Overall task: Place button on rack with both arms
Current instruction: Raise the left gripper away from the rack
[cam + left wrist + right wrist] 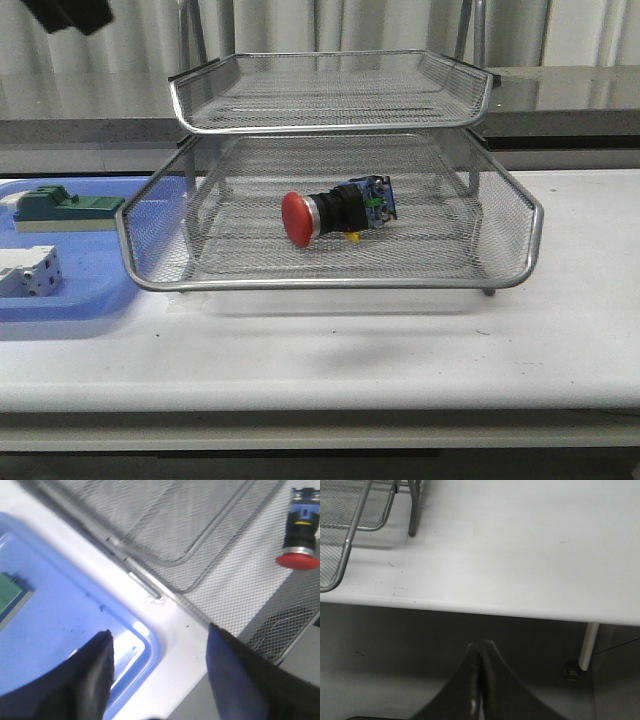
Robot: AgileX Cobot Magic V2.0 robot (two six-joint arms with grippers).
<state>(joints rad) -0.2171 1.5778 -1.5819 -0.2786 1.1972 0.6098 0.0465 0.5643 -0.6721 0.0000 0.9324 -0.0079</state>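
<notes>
The button (335, 212), red cap toward the left and blue-green block toward the right, lies on its side in the rack's (330, 285) lower mesh tray. It also shows in the left wrist view as the button (301, 535) on the mesh of the rack (170, 561). My left gripper (160, 630) is open and empty, high over the blue tray's corner and the white table beside the rack. My right gripper (481, 645) is shut with nothing in it, out past the table's front edge, away from the rack (350, 545).
A flat blue tray (90, 300) lies left of the rack with a green block (65, 207) and a white terminal block (28, 272) in it. A black piece of the left arm (70, 12) shows at the top left. White table (400, 340) spreads in front.
</notes>
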